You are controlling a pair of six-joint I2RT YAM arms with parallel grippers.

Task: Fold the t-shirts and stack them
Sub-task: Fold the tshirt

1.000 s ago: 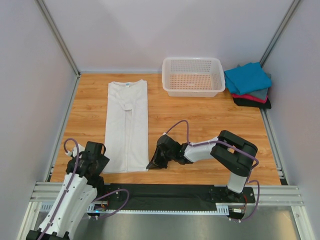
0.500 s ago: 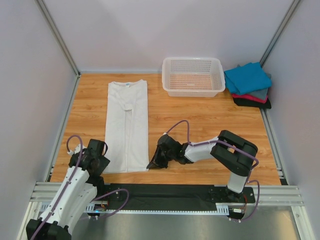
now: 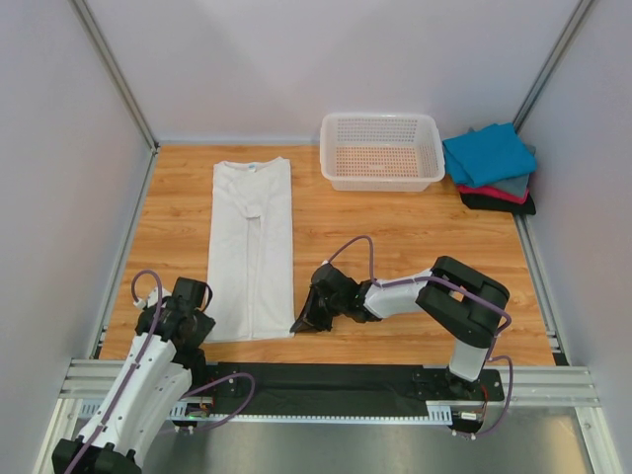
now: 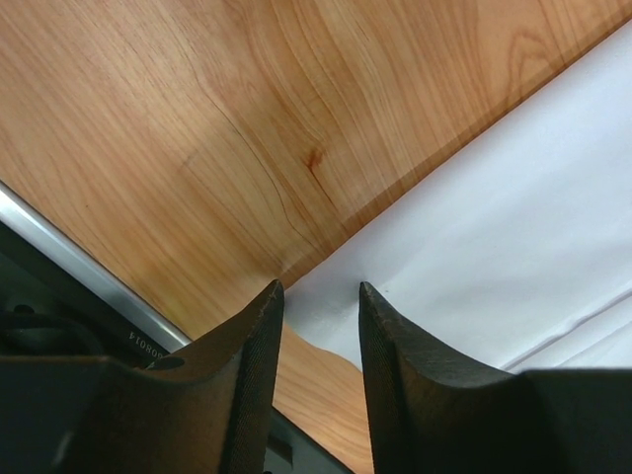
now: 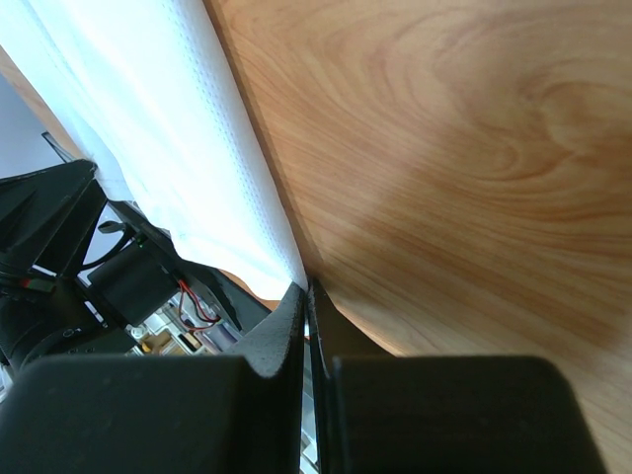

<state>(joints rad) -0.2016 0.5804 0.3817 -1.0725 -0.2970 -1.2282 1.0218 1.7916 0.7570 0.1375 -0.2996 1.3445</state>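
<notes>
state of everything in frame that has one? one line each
white t-shirt: flat on the table, folded lengthwise into a long strip, not yet stacked
folded shirt stack: piled in the far right corner, teal on top
basket: upright, empty
left gripper: open, fingers either side of the shirt's near-left corner
right gripper: shut on the shirt's near-right corner

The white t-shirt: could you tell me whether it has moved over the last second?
No. The white t-shirt lies where it did, its collar end beside the basket, its near hem by the table's front edge.
</notes>
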